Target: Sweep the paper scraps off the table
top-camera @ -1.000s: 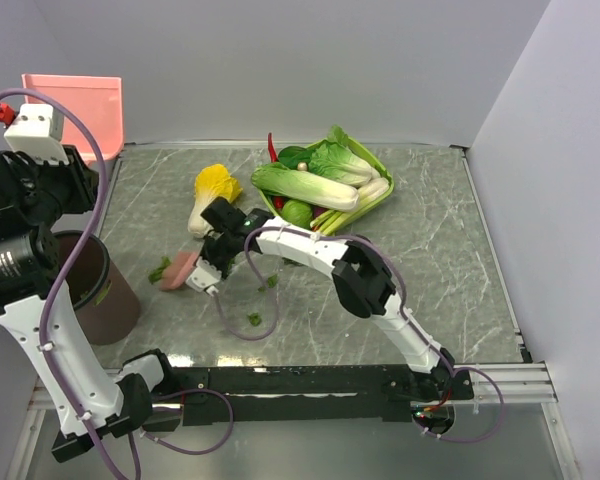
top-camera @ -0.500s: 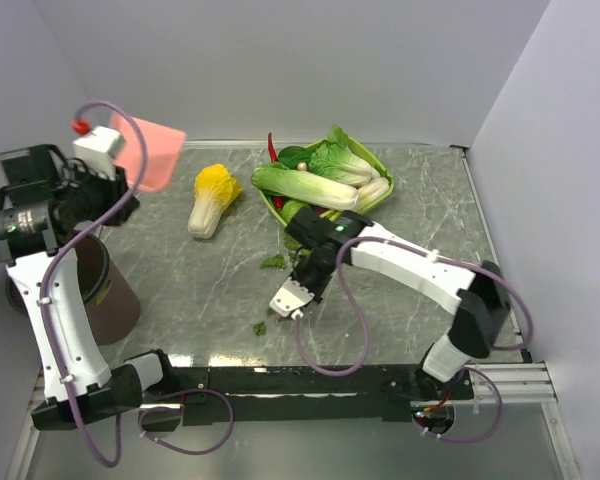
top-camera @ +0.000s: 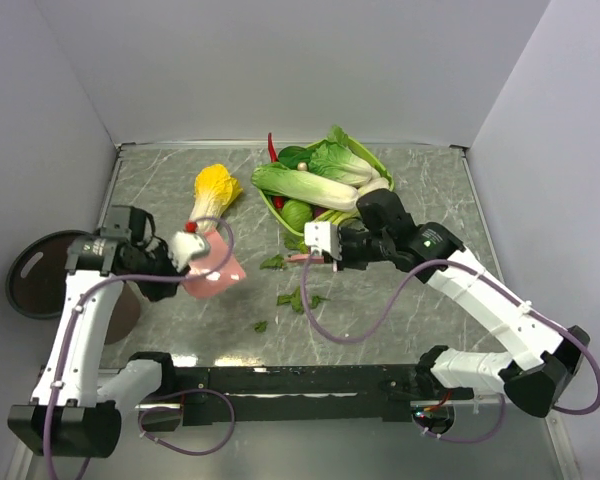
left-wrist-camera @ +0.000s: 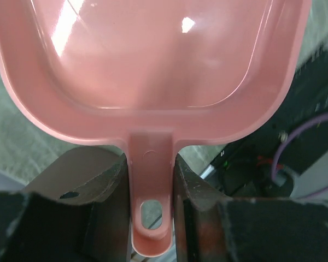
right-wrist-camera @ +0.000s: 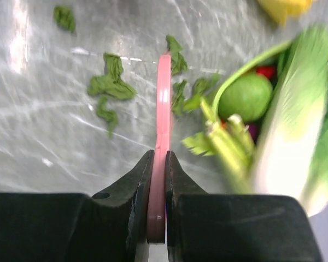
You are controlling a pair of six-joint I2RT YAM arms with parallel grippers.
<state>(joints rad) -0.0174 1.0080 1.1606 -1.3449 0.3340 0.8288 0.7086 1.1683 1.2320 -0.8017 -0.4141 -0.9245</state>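
- Dustpan has come down from high at the far left to a spot low over the table, just beside the stem of the cabbage. The right arm has drawn back from the near middle to the basket.
- Left gripper is clamped on the dustpan's handle, with a jaw on each side of it.
- Right gripper pinches a thin pink scraper, which the wrist view shows edge-on.
- Scraps lie loose on the table between the two tools. One is near the basket, a cluster is mid-table, and one is nearer the front edge.
- Risk: scraps sit on both sides of the scraper, so one stroke would likely leave some behind.
- Risk: the scraper is close to the basket's greens, and a stroke starting there could snag a stalk or shift the basket.
- Risk: the pan looks tilted, and I cannot tell whether its lip touches the table. If there is a gap, scraps could slide under it.
- Risk: the pan is well apart from the cluster, so a long push may scatter the light bits or carry the nearest one off the front edge.
- Risk: moving the pan further could knock the cabbage.
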